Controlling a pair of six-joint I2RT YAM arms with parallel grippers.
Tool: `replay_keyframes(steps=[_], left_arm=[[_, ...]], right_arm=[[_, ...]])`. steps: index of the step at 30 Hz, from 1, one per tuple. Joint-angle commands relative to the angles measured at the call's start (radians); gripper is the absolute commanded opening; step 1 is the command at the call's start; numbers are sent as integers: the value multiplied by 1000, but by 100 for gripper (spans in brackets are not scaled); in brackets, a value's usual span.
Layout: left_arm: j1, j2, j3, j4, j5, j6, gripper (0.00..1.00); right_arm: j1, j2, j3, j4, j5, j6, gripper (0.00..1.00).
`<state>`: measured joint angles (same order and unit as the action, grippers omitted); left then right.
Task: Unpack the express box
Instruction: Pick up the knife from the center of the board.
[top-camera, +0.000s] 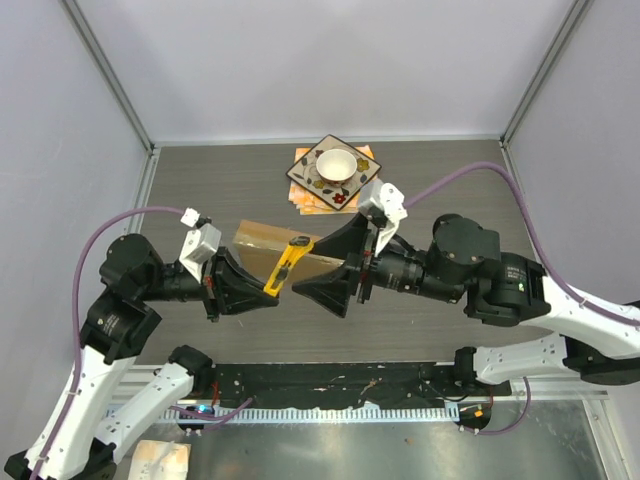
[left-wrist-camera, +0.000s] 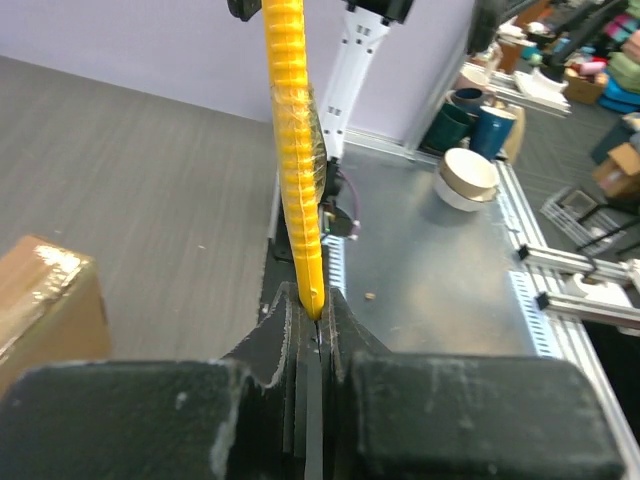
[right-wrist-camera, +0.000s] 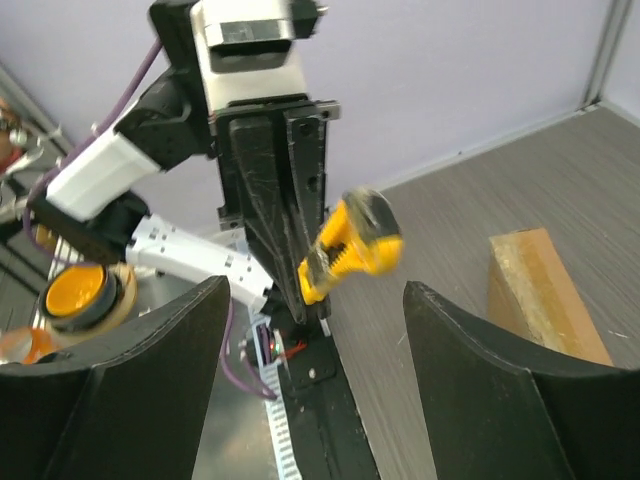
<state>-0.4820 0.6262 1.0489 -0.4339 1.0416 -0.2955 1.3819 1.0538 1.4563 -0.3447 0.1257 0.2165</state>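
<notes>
Your left fingers (left-wrist-camera: 285, 345) clench the cutter (top-camera: 290, 262) by its end, likely so you can slit the box (top-camera: 262, 238) tape. Your right fingers (right-wrist-camera: 130, 385) gape wide beside it, touching nothing.

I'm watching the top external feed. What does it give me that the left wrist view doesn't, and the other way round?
Top external only: the patterned plate with its white bowl behind the express box, and the right gripper open, just right of the yellow cutter. Left wrist only: a close look at the left gripper with its jaws pinched on the cutter's end, and stacked bowls off the table. Both: the cutter and the box.
</notes>
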Motion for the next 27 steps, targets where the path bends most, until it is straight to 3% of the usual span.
replay_keyframes(steps=[1, 7, 23, 27], left_arm=[[3, 21, 30, 44, 138, -82, 0], [3, 32, 25, 98, 146, -131, 0], [3, 6, -7, 112, 153, -140, 0], [3, 9, -7, 109, 149, -131, 0]], right_arm=[[-12, 106, 191, -252, -172, -88, 76], [-20, 196, 237, -295, -210, -115, 76], [-66, 176, 171, -122, -288, -85, 66], [-80, 161, 171, -97, -278, -78, 52]])
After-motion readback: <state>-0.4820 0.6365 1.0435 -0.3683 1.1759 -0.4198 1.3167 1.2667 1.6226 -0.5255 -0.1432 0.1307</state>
